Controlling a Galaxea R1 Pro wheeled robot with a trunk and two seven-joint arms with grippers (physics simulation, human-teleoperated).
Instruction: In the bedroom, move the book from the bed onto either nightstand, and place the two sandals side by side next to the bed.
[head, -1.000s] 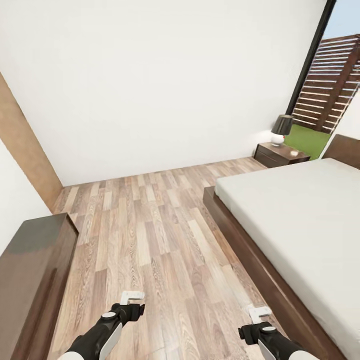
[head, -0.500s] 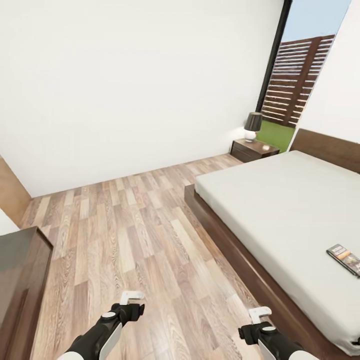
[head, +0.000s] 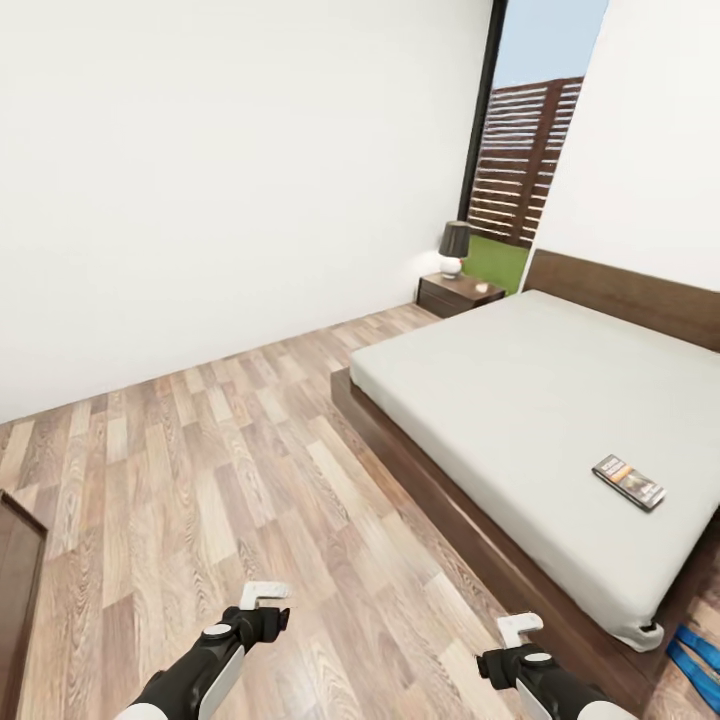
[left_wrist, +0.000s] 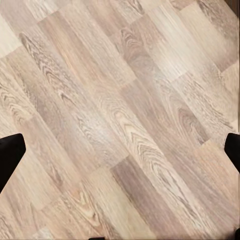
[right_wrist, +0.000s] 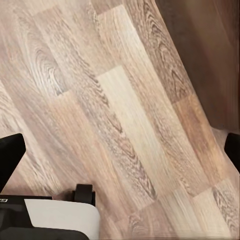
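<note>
The book (head: 628, 482) lies flat on the light-grey mattress of the bed (head: 520, 390), near its foot end on the right. Two bright blue sandals (head: 700, 655) lie on the floor by the bed's foot corner, partly cut off by the picture's edge. One nightstand (head: 458, 293) stands far off beside the headboard. My left gripper (head: 262, 598) (left_wrist: 120, 150) and right gripper (head: 518, 628) (right_wrist: 120, 150) hang low over bare floor, both open and holding nothing. The dark bed frame (right_wrist: 210, 60) shows near the right gripper.
A black-shaded lamp (head: 455, 245) and a small white object stand on the nightstand. A dark TV bench corner (head: 15, 590) sits at the lower left. Wooden floor (head: 230, 450) stretches between the white wall and the bed. A tall window (head: 520, 160) lies behind the nightstand.
The camera has turned right, so the whole picture slid left: the bench nearly left view, more of the bed appeared, then the book and the sandals. Both arms keep their pose.
</note>
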